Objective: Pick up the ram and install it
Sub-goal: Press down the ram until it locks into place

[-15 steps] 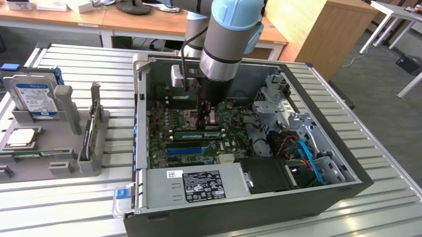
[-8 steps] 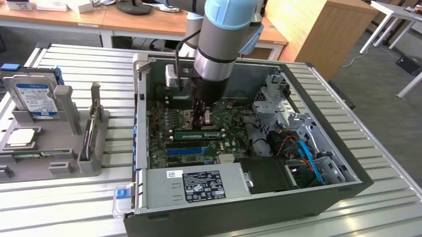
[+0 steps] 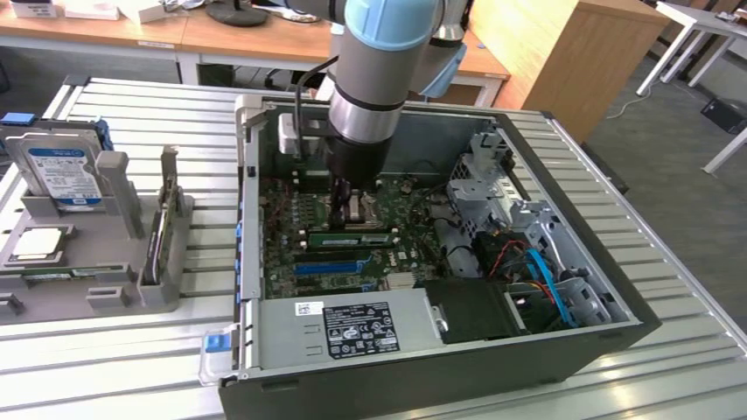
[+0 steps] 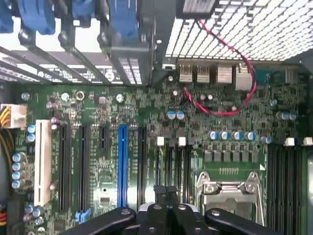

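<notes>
Tabletop: ribbed, pale grey metal tabletop [image 3: 653, 262] that carries everything in the scene.
Case: large black open computer case [image 3: 467, 367] lying on its side in the middle, its grey walls ringing the arm on all sides.
Arm: grey and light-blue robot arm [image 3: 380, 61] reaching straight down from above into the far half of the case.
Motherboard: green circuit board [image 4: 98, 112] on the case floor, crowded with black slots, one blue slot [image 4: 122, 164] and a silver processor socket [image 4: 230, 188].
Power supply: silver box with a black-and-white label [image 3: 350, 328] at the near side of the case.
Drive cage: grey metal bays [image 3: 491, 184] on the exterior view's right, with blue and red cables [image 3: 543, 271] below them.
Holder: grey plastic rack [image 3: 105, 254] outside the case on the exterior view's left, well apart from the arm.
Hard drive: silver drive with a blue label [image 3: 61, 175] standing upright in the rack.
Ram: long, narrow green stick with a white label [image 3: 350, 236] lying across the motherboard, just below the gripper.
Gripper: black gripper [image 4: 167, 191] low over the board, near the processor socket.
Fingers: black fingers [image 4: 160, 190] clenched together, tips meeting with nothing between them.
</notes>
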You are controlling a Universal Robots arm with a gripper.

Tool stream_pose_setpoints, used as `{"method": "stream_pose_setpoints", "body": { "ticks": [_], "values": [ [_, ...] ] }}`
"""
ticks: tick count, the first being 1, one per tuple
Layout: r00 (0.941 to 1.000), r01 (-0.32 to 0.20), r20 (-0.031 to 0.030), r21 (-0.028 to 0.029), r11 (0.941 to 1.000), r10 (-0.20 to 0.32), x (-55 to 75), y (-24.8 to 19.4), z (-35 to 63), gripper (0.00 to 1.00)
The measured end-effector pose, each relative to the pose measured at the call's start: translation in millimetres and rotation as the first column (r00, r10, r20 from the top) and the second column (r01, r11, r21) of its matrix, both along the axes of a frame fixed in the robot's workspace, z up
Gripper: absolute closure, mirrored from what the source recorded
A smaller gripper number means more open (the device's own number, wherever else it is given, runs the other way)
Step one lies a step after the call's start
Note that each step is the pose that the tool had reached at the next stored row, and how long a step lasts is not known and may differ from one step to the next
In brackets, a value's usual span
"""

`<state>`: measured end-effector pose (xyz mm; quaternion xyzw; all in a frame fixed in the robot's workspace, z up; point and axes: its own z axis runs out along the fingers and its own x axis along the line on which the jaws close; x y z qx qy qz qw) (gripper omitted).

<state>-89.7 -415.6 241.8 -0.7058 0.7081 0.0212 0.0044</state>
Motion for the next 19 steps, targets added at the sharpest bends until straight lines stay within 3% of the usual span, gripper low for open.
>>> {"method": "stream_pose_setpoints", "body": {
  "ticks": [12, 19],
  "values": [
    [1.0000, 0.000, -0.0001, -0.0001, 1.0000, 0.000, -0.1, -2.5, -0.1, 0.89],
    [1.0000, 0.000, 0.0000, 0.0000, 1.0000, 0.000, -0.1, -2.5, -5.4, 0.89]
  ]
}}
